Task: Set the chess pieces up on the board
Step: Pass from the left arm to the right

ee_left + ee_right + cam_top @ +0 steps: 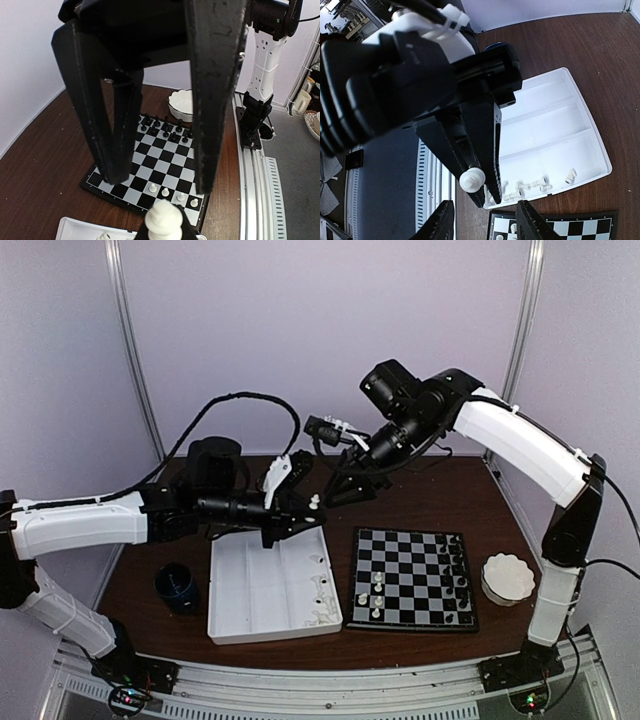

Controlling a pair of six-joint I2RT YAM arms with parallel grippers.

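**Evidently a mid-air hand-off**

From above, we see the left gripper [308,506] clamped on a small white plastic chessman [314,502] above the white compartmented plastic tray [250,610]. The right gripper [335,492] hangs just beside it, and the flat black-and-white checkered board [410,570] lies below, right of the tray. The left wrist shows us the right gripper's fingers [115,125] spread, straddling the piece. From the right wrist, its jaws gape toward that pinched piece. We judge this a regrip, so it can be set down upright.
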